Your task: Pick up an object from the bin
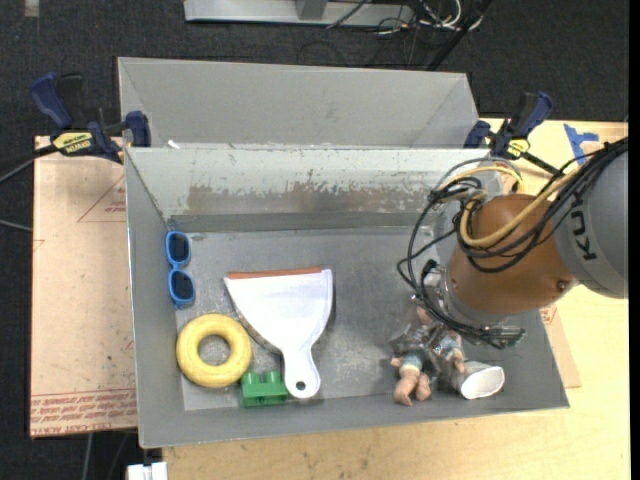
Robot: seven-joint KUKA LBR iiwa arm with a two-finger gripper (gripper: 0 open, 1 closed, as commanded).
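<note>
My gripper (430, 340) is low in the bin's front right corner, mostly covered from above by the arm's orange dome. Right under and in front of it lies a small doll figure (409, 378) with pinkish limbs and a grey body. It touches or nearly touches the gripper's lower end. A white cup-like cylinder (482, 380) lies on its side just right of the doll, with its open end facing the front wall. No thing shows between the gripper's parts.
A white dustpan (285, 313) with an orange edge lies in the middle of the bin. A yellow ring (213, 349) and a green block (263, 388) sit at front left. Blue sunglasses (179, 268) rest against the left wall.
</note>
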